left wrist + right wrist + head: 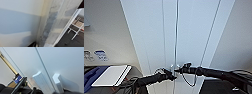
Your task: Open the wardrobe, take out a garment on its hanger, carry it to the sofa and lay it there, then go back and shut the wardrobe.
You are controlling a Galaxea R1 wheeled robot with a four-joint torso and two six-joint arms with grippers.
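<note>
wardrobe [159,30] doors are closed; left gripper [172,75] and right gripper [178,70] meet at the handles [40,80], fingers of the left one open, finger spread of the right one impossible to tell.

White wardrobe [189,37] with doors closed, left end effector [172,75] and right end effector [180,70] at its small handles [174,66]

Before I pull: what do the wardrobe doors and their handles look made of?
Wardrobe doors: smooth white panels, probably painted or laminated board; flat, no visible grain, soft sheen. Handles: white blocky pieces in the same finish, possibly plastic or painted wood; can't tell which.
</note>
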